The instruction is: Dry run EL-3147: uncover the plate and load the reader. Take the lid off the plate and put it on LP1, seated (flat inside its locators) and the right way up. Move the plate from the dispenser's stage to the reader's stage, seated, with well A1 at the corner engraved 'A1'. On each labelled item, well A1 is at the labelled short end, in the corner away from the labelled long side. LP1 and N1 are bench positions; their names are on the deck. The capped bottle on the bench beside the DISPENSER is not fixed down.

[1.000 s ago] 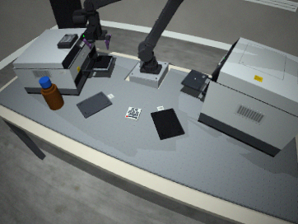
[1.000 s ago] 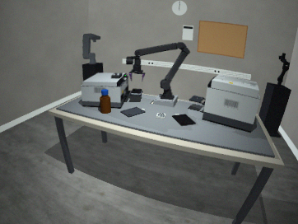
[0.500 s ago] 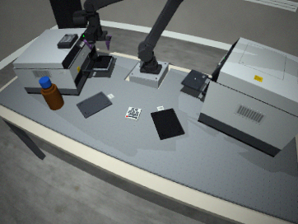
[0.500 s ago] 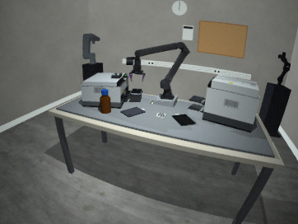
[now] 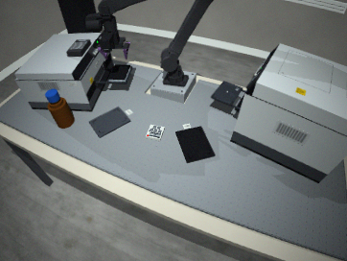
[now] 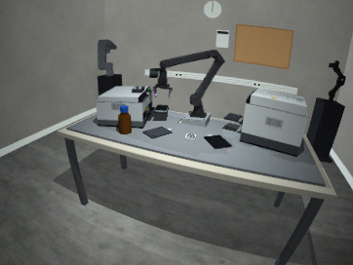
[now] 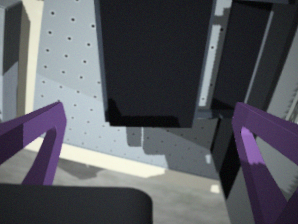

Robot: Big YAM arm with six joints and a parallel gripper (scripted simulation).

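At the left of the counter [image 5: 144,168] [image 6: 263,166] [image 7: 65,55], the capped bottle [image 5: 61,112] [image 6: 125,123] is seen upright beside the dispenser [image 5: 53,58] [image 6: 109,105] [image 7: 287,95], clear of the arm but best kept out of any carrying path, since it is not fixed down. Just right of that machine, the plate [image 5: 120,73] [image 6: 161,109] [image 7: 155,60] is seen on the dispenser's stage, presumably still lidded. Above it the end effector [image 5: 115,52] [image 6: 163,93] [image 7: 149,111] is held wide open, with nothing gripped. For the lid to be taken alone, the fingers should be squared to its long sides, centred, and lowered only to the lid's skirt; if they are set too deep, the plate may be lifted too. Room must be left for the finger nearer the dispenser's body. Farther right, a dark grey pad [image 5: 109,121] [image 6: 157,132] and a black pad [image 5: 195,144] [image 6: 217,141] are seen, then the reader's stage [image 5: 227,94] [image 6: 233,118] beside the reader [image 5: 288,115] [image 6: 275,117]. The lid's seam and well A1 cannot be made out, the plate's far end is cut off in the wrist view, and the deck names are too small to be read.

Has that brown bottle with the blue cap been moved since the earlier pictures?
No. The bottle stands where it did, upright just in front of the boxy machine beside it.
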